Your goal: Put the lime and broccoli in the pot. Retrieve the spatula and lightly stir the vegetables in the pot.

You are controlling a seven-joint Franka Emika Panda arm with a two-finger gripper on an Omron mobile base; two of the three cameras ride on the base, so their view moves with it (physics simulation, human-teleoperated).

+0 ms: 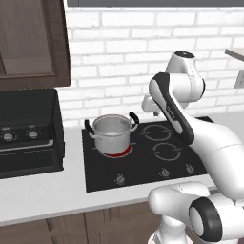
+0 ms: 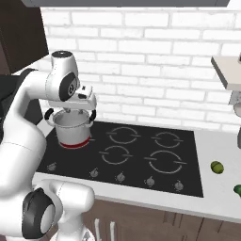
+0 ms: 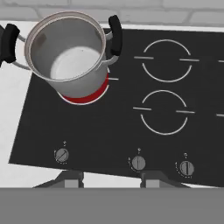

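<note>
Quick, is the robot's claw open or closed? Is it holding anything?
Claw: open, holding nothing, high above the stove, with the pot empty below it.

Home kitchen, rendered. We note a white painted brick wall (image 1: 119, 47) running behind a pale worktop (image 1: 43, 195), with a flat black glass five-ring hob (image 2: 136, 157) set into it, small round knobs along its front edge. A shiny steel cylindrical pot with two black loop handles (image 1: 112, 134) stands on the hob's single left ring, which glows red beneath it. At the worktop's left end we see a boxy black countertop oven with dials (image 1: 28, 133). Dark brown wooden cabinet (image 1: 31, 43) hangs above; matching doors sit below the front edge.
</note>
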